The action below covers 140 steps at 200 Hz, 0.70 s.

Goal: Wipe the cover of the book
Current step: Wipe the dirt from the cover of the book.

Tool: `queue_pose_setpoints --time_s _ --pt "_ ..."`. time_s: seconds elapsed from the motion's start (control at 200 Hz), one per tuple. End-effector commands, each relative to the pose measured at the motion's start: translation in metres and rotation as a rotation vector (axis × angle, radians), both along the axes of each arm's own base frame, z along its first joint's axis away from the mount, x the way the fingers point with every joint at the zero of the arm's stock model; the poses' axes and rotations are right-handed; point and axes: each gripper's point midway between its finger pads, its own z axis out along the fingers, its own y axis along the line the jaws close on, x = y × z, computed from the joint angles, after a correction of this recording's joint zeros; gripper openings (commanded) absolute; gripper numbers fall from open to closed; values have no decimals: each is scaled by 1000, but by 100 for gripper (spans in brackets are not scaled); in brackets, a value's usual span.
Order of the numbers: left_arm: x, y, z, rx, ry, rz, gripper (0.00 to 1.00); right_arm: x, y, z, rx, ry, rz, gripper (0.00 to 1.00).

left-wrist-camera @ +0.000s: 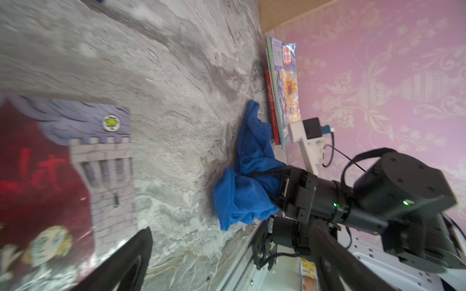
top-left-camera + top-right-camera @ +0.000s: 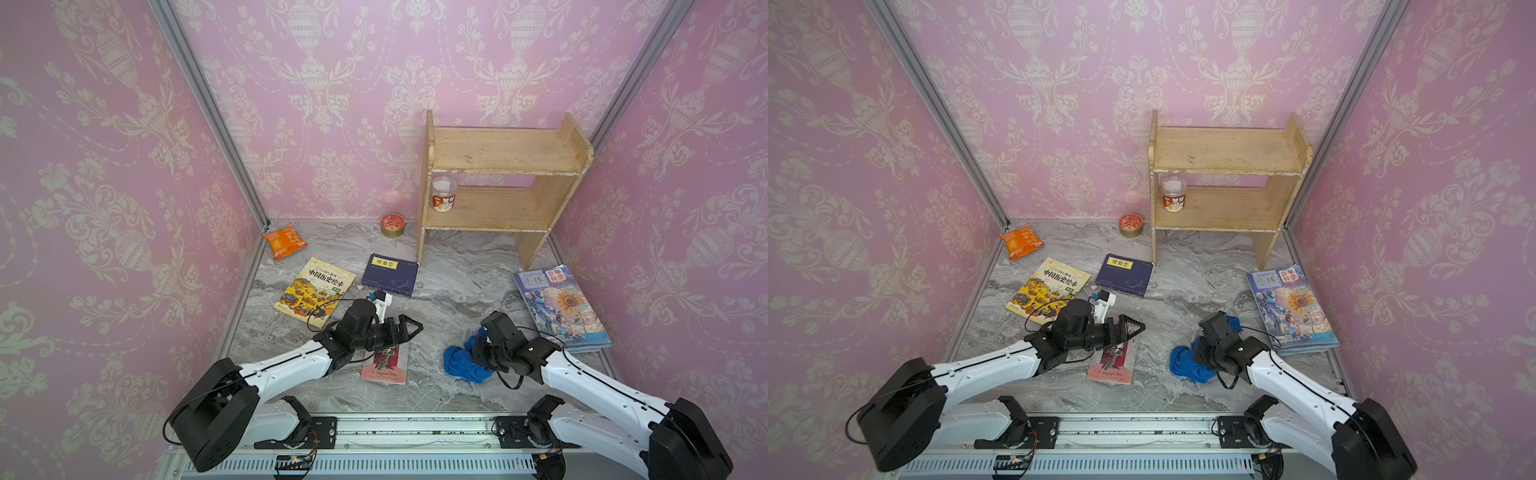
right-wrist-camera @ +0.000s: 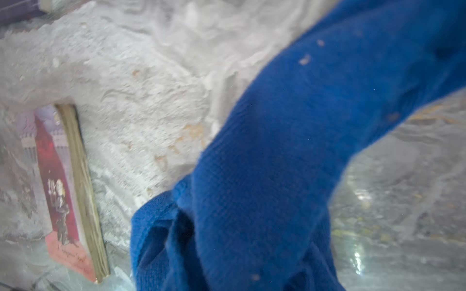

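R gripper [image 2: 476, 351] clamps blue cloth [image 2: 456, 365] | L gripper [image 2: 411, 328] wide, over book [image 2: 384, 369]

Pink patterned walls [image 2: 332, 104] enclose a grey marbled floor [image 2: 457, 291]. A wooden shelf [image 2: 498, 153] stands well beyond the left gripper [image 2: 415, 328].

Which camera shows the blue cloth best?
The left wrist view: nearly the whole blue cloth shows, pinched by the right gripper. Right wrist view crops it; in both top views the right arm hides part.
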Motion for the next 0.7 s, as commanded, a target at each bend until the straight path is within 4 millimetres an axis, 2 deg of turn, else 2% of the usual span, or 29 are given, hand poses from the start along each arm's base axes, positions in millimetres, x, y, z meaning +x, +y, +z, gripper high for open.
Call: queue_pose_setpoints --time_s 0.0,0.155,0.24,0.305,0.36,0.44,0.525,0.696 --pt "-16 70 -64 328 85 109 99 17 35 37 -57 -106 112 0" --pt "-18 100 -76 362 100 215 99 29 124 76 66 -202 279 0" --pt "-17 113 -76 336 103 278 99 32 165 88 226 -210 343 0" --pt "-17 121 -74 309 100 311 99 29 199 98 380 -197 412 0" --pt "-17 126 -73 291 103 333 99 24 219 100 470 -171 446 0" --pt "-16 131 -74 253 115 360 99 20 240 106 569 -151 484 0" --pt "-16 130 -79 193 141 373 99 18 250 114 578 -157 512 0" --pt "-16 117 -87 118 173 343 99 8 258 161 563 -220 575 0"
